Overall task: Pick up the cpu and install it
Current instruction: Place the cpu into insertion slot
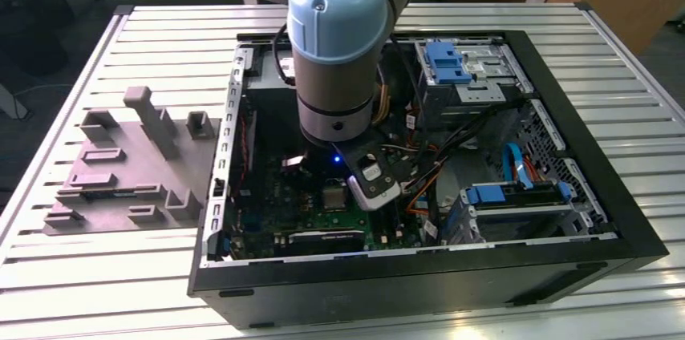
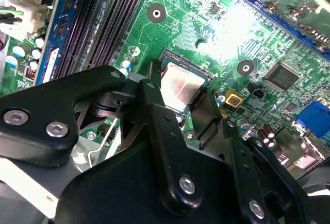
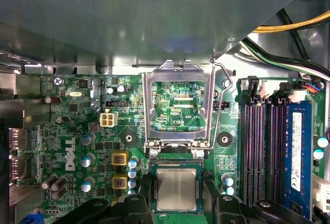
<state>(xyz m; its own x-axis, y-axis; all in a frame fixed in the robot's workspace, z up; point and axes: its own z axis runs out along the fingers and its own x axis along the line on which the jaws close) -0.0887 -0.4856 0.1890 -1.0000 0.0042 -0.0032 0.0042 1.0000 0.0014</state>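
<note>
The gripper (image 2: 178, 91) is part open around two opposite edges of the cpu. The chip is sitting level in the socket (image 3: 176, 160), whose metal frame (image 3: 146, 105) is standing open just beyond it. Seating seems under way — the next move is calling for a gentle, square touch.

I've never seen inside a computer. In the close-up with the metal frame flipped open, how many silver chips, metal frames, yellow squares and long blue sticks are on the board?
cpu: 1
metal frame: 1
yellow squares: 2
blue stick: 1
Total: 5
</note>
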